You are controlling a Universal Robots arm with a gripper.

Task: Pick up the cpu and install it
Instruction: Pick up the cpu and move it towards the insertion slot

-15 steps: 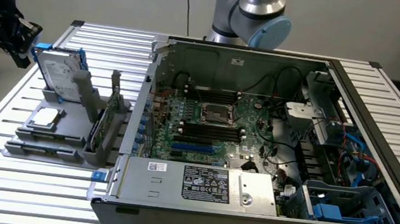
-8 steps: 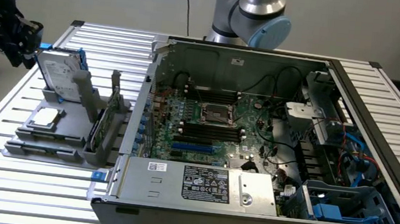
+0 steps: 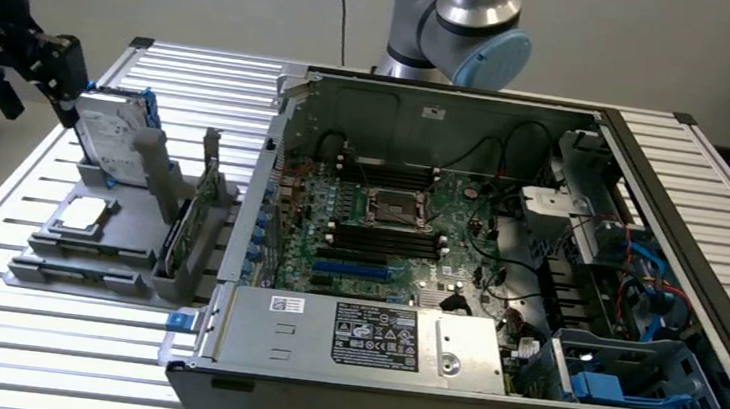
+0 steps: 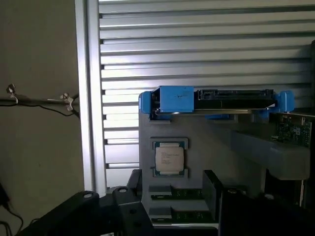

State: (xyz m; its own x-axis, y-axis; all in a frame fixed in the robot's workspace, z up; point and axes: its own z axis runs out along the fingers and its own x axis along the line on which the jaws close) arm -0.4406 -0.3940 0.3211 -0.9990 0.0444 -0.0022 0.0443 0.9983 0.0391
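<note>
Over the grey tray [image 3: 120, 241] at the exterior view's left, beside the open computer case [image 3: 455, 108], the gripper [image 4: 172, 179] hangs with its two dark fingers [image 4: 132, 196] spread apart; nothing sits between them and they touch nothing. The cpu [image 4: 169, 158] lies flat in a shallow pocket of that tray, metal top up, just in front of the upright hard drive [image 4: 216, 101] with its blue brackets, and well apart from the socket [image 3: 399, 208] in the middle of the green board.

The chip looks light, thin and stiff. Its smooth metal lid would likely be slippery, and its underside contacts are probably delicate, so the safest hold seems to be a gentle pinch on two opposite edges, kept level. The pocket walls stand close around it, which leaves the fingers little room.

Dark lines of print run across the cpu's lid in the wrist view, too fine to read. The power supply [image 3: 367, 330] at the case's front carries a white and black label and a small barcode sticker; no brand name can be made out
</note>
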